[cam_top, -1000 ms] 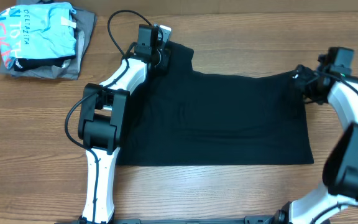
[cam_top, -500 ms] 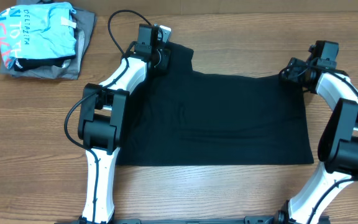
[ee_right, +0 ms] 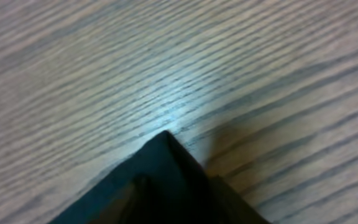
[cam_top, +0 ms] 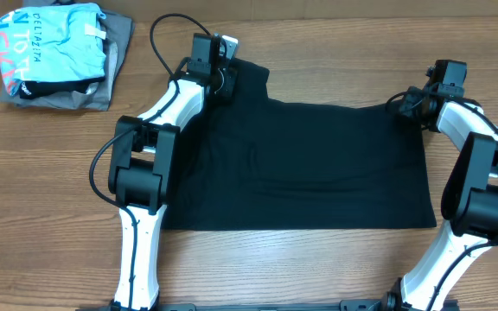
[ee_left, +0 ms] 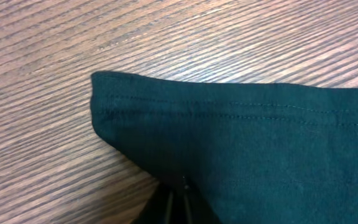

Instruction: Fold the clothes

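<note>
Left hand [ee_left: 178, 190] pinches the clothes' [ee_left: 260, 143] hemmed corner.

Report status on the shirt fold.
Left gripper shut on black T-shirt hem. Right gripper at far corner, grip unclear. Lying flat, unfolded. Folded pile apart, upper left.

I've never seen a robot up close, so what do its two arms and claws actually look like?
The left arm and right arm are glossy white rounded segments linked by chunky black cylindrical joints. A thin black cable loops beside the left claw; it and the right claw are small and black. No markings are readable.
</note>
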You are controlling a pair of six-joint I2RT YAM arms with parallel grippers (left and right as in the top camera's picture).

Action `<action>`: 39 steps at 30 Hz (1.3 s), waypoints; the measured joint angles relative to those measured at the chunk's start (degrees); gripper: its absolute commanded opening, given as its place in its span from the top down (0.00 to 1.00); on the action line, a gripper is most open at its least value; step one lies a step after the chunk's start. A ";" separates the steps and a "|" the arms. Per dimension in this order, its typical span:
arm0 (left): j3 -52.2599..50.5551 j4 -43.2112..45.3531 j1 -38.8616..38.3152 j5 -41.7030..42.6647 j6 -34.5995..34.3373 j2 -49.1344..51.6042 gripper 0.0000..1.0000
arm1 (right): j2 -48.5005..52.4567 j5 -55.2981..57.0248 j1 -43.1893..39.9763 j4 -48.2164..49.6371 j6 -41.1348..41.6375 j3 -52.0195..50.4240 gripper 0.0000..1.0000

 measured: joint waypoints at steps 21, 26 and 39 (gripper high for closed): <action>-0.02 -0.96 0.07 -0.22 0.04 -0.63 0.96 | 0.00 3.65 0.00 -5.62 1.29 3.61 0.96; -0.15 -7.04 0.07 -0.70 0.04 -4.35 0.96 | 0.00 3.89 0.00 -11.41 3.08 8.00 0.96; -0.17 -27.93 0.50 -0.85 0.02 -16.76 0.96 | -6.91 3.93 -0.66 -25.38 10.71 9.03 0.96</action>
